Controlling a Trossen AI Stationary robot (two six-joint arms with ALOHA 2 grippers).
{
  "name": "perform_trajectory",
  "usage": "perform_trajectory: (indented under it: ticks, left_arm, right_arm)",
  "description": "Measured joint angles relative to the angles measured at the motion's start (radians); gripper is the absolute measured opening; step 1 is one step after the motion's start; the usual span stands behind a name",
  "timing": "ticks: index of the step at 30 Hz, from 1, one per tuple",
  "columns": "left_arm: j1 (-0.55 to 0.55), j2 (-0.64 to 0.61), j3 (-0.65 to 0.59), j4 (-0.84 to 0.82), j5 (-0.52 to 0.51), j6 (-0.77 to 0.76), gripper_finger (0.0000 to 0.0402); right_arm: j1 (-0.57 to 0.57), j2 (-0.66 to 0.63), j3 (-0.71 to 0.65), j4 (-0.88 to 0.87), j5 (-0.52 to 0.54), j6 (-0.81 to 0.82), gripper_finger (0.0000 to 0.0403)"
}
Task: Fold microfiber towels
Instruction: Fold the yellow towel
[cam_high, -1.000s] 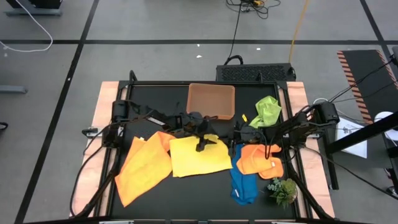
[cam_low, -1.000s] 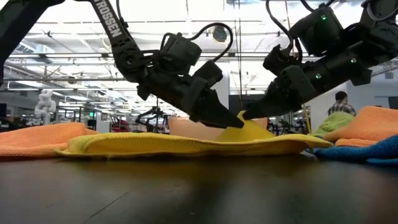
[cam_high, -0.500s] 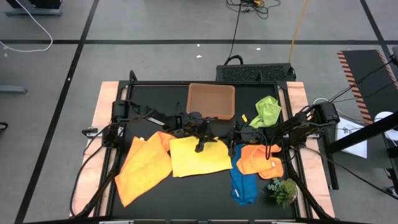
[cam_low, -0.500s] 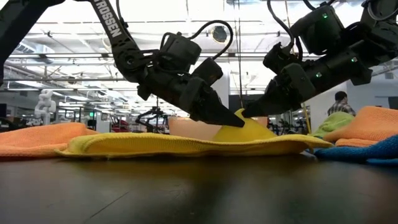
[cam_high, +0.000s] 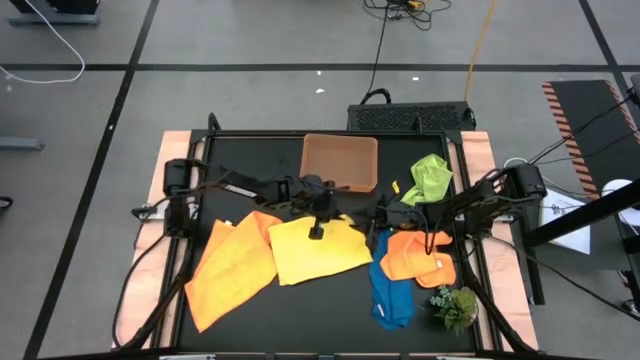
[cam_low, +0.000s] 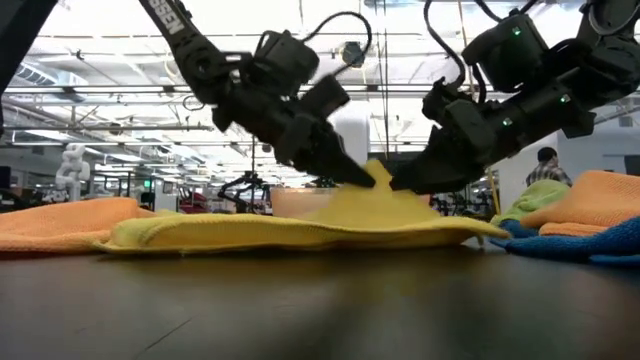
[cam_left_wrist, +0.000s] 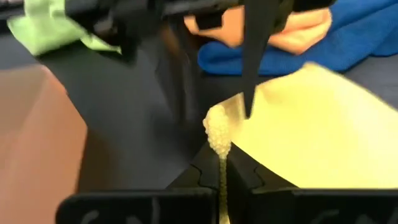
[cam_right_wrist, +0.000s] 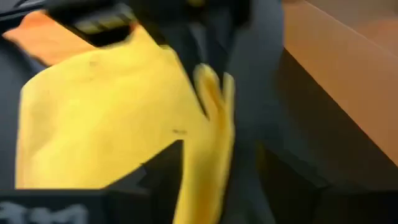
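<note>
Your left hand (cam_low: 368, 178) is pinching the yellow towel (cam_high: 315, 252) by its far edge at mid-worktop (cam_high: 250, 160), lifting it into a peak. Your right hand (cam_low: 395, 185) is hanging just beside that peak (fingers released, though blur is hiding whether they're touching cloth).

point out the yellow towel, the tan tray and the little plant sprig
yellow towel (cam_high: 318, 250): high view, middle of its flat part.
tan tray (cam_high: 339, 160): high view, bare floor of the tray.
plant sprig (cam_high: 455, 305): high view, centre of its leaves.
</note>
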Motion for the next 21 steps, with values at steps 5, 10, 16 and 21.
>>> perform_trajectory:
  ticks: [5,10,16,21]
  left_arm:
    - [-0.002,-0.073,0.0,-0.038,0.0,0.055,0.0004]
    - [-0.004,-0.138,0.0,-0.098,-0.022,0.08,0.0005]
    - [-0.016,-0.21,0.0,-0.206,-0.107,0.106,0.0005]
    - [-0.023,-0.23,0.0,-0.242,-0.132,0.119,0.0005]
  right_arm:
    - [-0.025,0.0,0.0,-0.002,-0.082,0.054,0.0257]
    - [-0.017,0.0,0.0,-0.037,-0.105,0.061,0.0262]
    - [0.021,0.0,0.0,-0.056,-0.16,0.058,0.0232]
    - [0.038,0.0,0.0,-0.057,-0.158,0.056,0.02]
